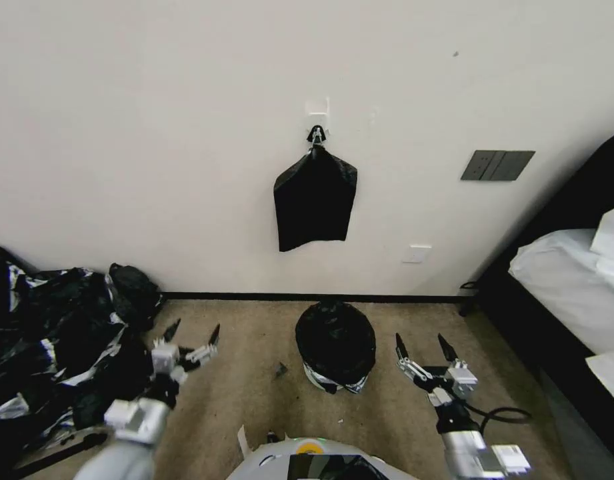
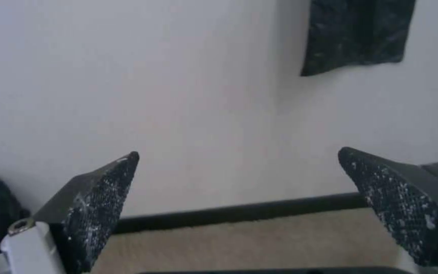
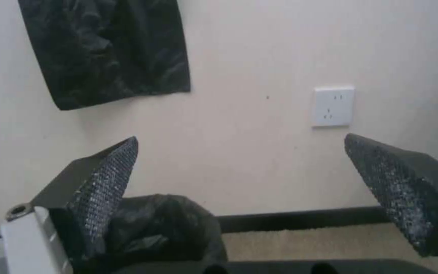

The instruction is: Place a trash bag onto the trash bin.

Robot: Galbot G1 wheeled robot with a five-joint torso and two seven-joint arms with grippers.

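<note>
The trash bag (image 1: 335, 343) over the bin is glossy black, with silvery-white streaks near its lower edge. A flat black bag (image 1: 315, 203) hangs on the cream-white wall (image 1: 153, 133). The heap of plastic (image 1: 50, 347) is black with shiny silver-white wrinkles. The carpet (image 1: 253, 373) is tan-beige, edged by a black baseboard (image 1: 253, 295). Each claw has black fingers with a white-flecked mesh texture (image 2: 97, 213) on pale grey mounts. The wall socket (image 3: 333, 105) is white; the switch plate (image 1: 497, 165) is dark grey.

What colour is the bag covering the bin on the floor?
Glossy black; the trash bag shows best in the head view.
</note>
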